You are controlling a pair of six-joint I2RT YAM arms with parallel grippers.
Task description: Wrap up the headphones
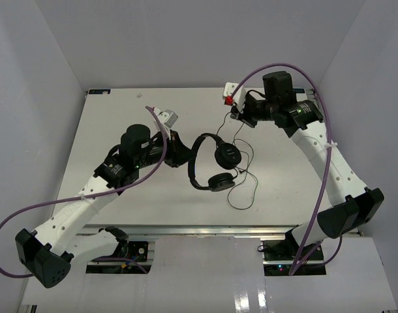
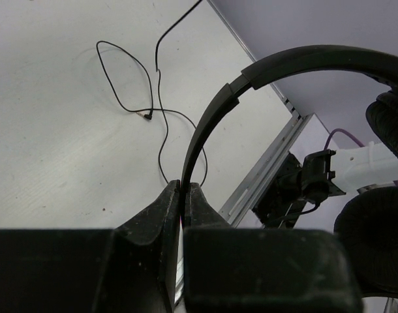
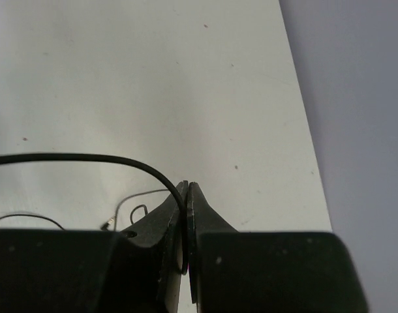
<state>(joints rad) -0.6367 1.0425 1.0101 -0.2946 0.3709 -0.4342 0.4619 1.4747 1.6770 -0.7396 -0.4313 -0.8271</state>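
Observation:
The black headphones (image 1: 194, 160) are held up over the middle of the table, with two round ear cups (image 1: 227, 156) to the right of the thin headband. My left gripper (image 1: 184, 153) is shut on the headband (image 2: 264, 72), which arcs up from its tips (image 2: 184, 189); the cups hang at the right (image 2: 375, 241). My right gripper (image 1: 235, 116) is shut on the thin black cord (image 3: 88, 158) between its tips (image 3: 186, 186), behind the headphones. The rest of the cord (image 1: 242, 190) lies in loose loops on the table, its plug (image 2: 145, 116) free.
A small red and white bracket is mounted on the right gripper. A small grey block (image 1: 167, 117) is mounted on the left gripper. A metal rail (image 1: 205, 229) runs along the front edge. Grey walls stand on three sides.

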